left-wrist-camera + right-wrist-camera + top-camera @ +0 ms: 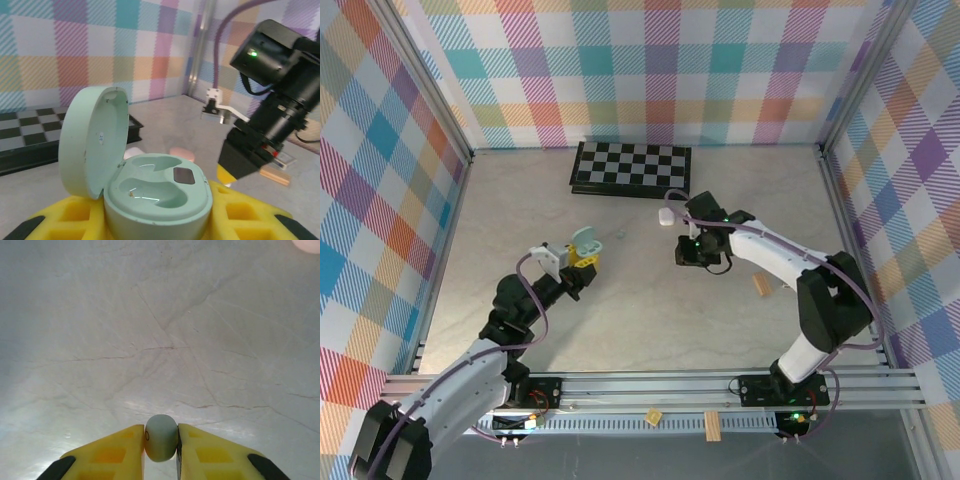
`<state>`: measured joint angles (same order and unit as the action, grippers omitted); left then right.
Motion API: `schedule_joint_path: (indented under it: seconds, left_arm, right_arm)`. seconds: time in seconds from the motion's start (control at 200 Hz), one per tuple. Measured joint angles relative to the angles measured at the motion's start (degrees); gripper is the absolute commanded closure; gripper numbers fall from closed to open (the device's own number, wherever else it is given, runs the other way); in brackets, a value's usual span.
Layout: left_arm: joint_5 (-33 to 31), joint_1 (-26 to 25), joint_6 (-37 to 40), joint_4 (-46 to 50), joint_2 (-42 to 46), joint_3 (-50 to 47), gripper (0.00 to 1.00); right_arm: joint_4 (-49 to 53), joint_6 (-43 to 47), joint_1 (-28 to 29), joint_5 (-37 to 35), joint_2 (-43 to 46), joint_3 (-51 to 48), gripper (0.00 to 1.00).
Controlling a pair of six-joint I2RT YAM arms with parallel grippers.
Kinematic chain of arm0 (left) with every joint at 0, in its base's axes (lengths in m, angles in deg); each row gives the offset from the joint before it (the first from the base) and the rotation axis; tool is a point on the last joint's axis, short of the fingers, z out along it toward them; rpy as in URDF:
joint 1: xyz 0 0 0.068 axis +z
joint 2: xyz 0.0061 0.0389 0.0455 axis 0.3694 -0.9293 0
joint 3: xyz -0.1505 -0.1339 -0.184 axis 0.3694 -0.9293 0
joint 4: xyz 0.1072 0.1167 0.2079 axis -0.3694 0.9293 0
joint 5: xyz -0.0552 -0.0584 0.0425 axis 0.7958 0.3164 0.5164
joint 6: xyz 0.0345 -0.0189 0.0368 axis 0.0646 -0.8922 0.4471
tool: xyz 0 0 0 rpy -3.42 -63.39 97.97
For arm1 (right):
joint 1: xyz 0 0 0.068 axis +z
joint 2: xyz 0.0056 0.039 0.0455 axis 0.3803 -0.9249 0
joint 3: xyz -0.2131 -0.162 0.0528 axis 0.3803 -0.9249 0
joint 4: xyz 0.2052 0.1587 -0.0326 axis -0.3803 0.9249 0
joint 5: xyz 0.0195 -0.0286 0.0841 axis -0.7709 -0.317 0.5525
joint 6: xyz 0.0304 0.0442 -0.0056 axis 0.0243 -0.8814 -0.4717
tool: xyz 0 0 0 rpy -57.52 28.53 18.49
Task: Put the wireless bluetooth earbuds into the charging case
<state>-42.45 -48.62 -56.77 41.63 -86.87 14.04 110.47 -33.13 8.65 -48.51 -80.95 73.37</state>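
Toward its near edge the marbled table (640, 330) lies bare. Left of centre, the left gripper (582, 264) clamps an open pale green charging case (160, 200), lid upright. Right of centre, the right gripper (160, 442) pinches a pale green earbud (161, 432) over open surface. A chessboard (630, 168) lies along the far edge.

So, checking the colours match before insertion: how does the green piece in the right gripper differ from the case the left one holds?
The earbud is far smaller than the case. The earbud is a plain rounded lump pinched in the right gripper. The case stands in the left gripper with its lid open and both sockets empty. Both are pale green.
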Motion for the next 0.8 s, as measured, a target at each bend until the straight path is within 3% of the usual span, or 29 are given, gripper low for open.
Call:
schedule_joint_path:
  seconds: [0.38, 0.8]
  left_arm:
    - [-0.35, -10.67, 7.10, -6.21, -14.03, 3.28, 0.71]
    - [-6.08, -12.92, 7.82, -22.21, -31.56, 8.24, 0.71]
  right_arm:
    - [-5.40, -6.45, -3.76, 15.04, 9.25, -3.43, 0.77]
    - [-10.78, -15.87, -4.00, 22.86, 18.27, -5.01, 0.77]
